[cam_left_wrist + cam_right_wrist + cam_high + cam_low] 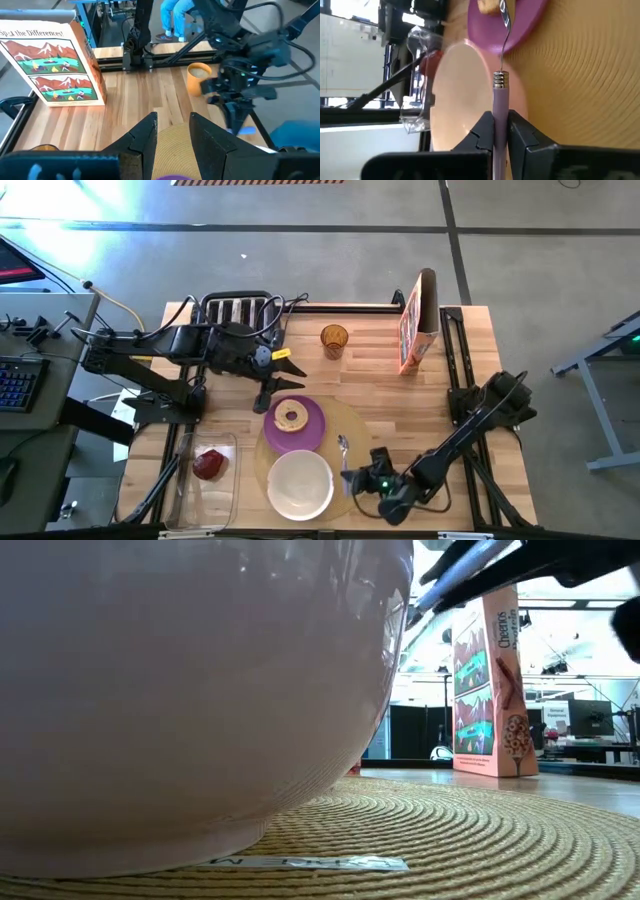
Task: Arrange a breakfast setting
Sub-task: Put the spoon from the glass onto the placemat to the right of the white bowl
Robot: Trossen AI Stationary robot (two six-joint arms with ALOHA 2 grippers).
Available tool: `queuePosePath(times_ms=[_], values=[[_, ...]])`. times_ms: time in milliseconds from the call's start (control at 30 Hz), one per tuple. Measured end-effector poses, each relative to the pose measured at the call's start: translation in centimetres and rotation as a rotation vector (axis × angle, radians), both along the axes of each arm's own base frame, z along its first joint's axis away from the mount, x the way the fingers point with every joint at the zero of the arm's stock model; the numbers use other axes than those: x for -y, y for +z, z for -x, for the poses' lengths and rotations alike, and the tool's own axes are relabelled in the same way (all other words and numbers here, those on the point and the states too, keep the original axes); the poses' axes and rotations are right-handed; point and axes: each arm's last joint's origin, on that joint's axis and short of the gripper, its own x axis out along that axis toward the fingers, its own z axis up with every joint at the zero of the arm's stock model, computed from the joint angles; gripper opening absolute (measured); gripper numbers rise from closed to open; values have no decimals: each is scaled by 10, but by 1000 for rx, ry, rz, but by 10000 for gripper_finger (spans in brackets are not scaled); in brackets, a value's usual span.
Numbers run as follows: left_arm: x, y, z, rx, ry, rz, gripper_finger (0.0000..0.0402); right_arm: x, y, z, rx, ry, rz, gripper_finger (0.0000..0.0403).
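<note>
A round tan placemat (345,425) carries a purple plate (312,432) with a toasted bagel ring (291,416) on it, and a white bowl (300,483) nearer the front edge. A metal spoon (343,448) with a purple handle is held up in the air right of the bowl, with my right gripper (352,478) shut on it. My left gripper (272,385) hangs open over the plate's far edge, holding nothing. A dark red food piece (209,464) lies in a clear container (222,498). My right gripper pinches the spoon's purple handle (499,107) between its two fingers (484,131). It comes from the table's near right, slanting down, with the fingers along the spoon. The spoon's bowl end (504,12) points toward the purple plate. That end is clear of the mat.
At the back of the table stand a black toaster (240,310), an amber cup (334,340) and a cereal box (418,320). In the low view the white bowl (180,690) fills the left half. The table between the cereal box and the placemat is bare wood.
</note>
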Motion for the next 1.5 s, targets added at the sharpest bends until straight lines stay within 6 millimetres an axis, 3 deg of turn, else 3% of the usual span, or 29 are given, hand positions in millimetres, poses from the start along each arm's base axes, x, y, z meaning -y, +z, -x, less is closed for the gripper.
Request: queuePosePath(times_ms=[267,500,700,1500], values=[[0,0,0,3,-1,-1,104,-23,-10,-9,-56,-46,-38,3],[0,0,0,-4,-4,-6,104,-32,-13,-11,-155,-79,-39,3],[0,0,0,3,-16,-31,104,-32,-17,-8,-193,-100,-30,3],[0,-2,1,-18,-42,-85,104,-21,-46,-28,-298,-96,-84,3]])
